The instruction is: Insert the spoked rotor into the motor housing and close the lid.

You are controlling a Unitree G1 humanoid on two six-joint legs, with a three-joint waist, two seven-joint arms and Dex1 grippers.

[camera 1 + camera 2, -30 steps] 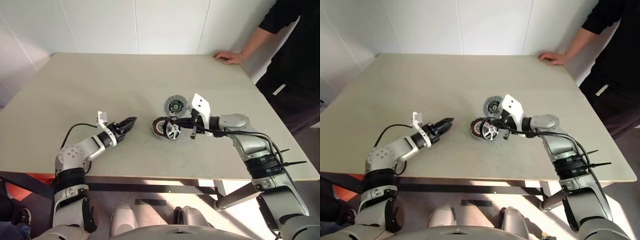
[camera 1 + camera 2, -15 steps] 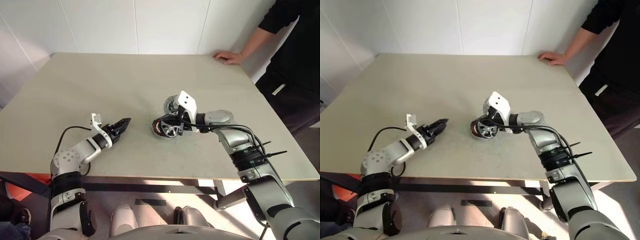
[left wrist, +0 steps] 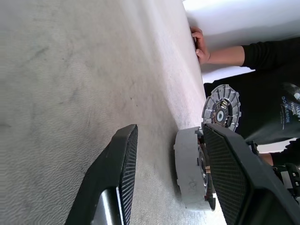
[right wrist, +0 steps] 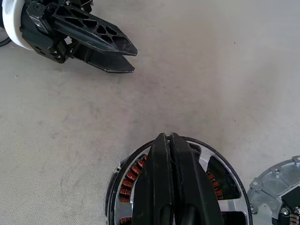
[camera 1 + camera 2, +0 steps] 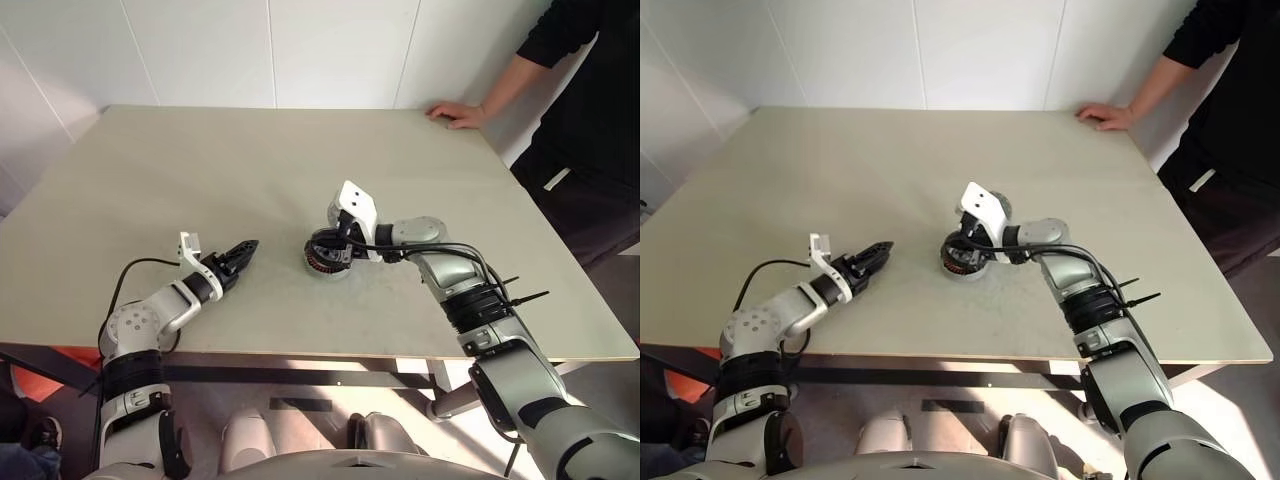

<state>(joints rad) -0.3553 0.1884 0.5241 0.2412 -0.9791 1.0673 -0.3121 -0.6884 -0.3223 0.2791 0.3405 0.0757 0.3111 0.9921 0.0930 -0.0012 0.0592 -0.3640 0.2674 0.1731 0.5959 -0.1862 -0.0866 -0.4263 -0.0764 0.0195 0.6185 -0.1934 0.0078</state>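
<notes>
The motor housing (image 5: 318,264) stands near the table's middle, its copper windings (image 4: 129,180) showing. The spoked rotor (image 4: 200,151) lies flat over the housing's open top, with silvery spokes. My right gripper (image 4: 167,137) reaches across the rotor from the right and is shut on it. Just behind the housing stands the lid (image 3: 221,108) on its edge, its segmented face toward me. My left gripper (image 5: 245,250) hovers low to the housing's left, open and empty, pointing at it. In the left wrist view the housing's grey side (image 3: 187,164) stands just ahead of the fingers.
A person stands at the table's far right corner with a hand (image 5: 458,113) resting on the edge. The beige table (image 5: 200,170) stretches bare to the left and back. A black cable (image 5: 140,265) trails from my left arm.
My right gripper has swung left, carrying the rotor from upright beside the housing to flat over its top. The left gripper has stayed nearly in place.
</notes>
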